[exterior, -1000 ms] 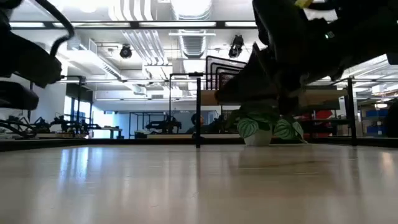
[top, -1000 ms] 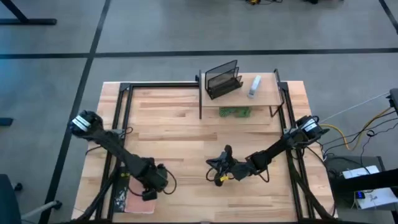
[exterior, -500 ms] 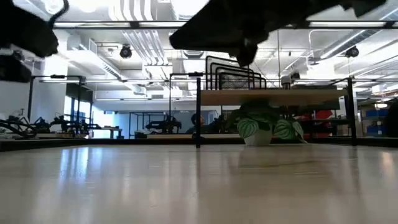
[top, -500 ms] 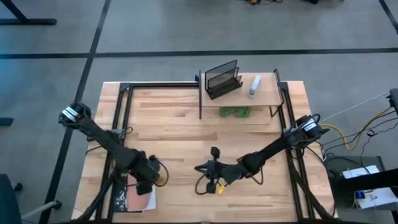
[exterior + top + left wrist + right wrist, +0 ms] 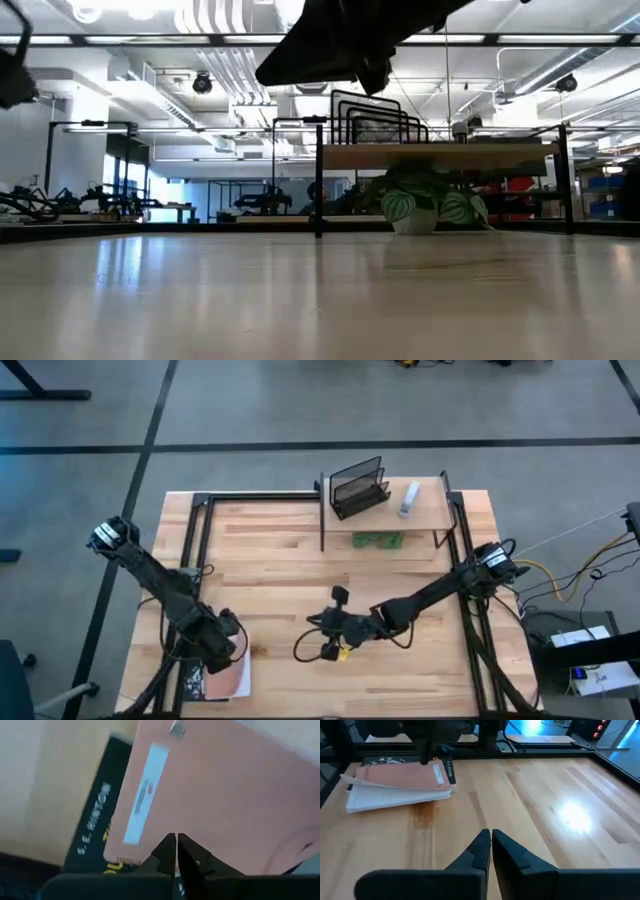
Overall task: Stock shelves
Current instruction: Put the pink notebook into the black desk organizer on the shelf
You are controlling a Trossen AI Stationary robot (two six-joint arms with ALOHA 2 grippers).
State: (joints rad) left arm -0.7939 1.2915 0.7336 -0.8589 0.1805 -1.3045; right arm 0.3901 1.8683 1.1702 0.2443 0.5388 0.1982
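My left claw (image 5: 222, 643) hangs over the stack of books (image 5: 220, 678) at the near left corner of the worktop (image 5: 270, 570), fingers pinched together and holding nothing; through its wrist camera I see the closed tips just above the salmon-pink cover (image 5: 215, 795), with a black book (image 5: 95, 825) bearing yellow lettering lying under it. My right claw (image 5: 318, 647) sits to the right of that stack, out over the bare middle of the worktop near the front edge, its two fingers also drawn together and empty; its wrist camera looks across the boards to the pink-covered book (image 5: 402, 775) resting on the black one (image 5: 395, 797). Well beyond the books, at the far right of the worktop, stands the shelf (image 5: 420, 510), a light wood board on thin black legs. On it, a black wire rack (image 5: 358, 487) sits toward the left and a small white object (image 5: 409, 499) lies to the rack's right. Under the shelf, a leafy green plant (image 5: 425, 205) in a white pot stands on the worktop.
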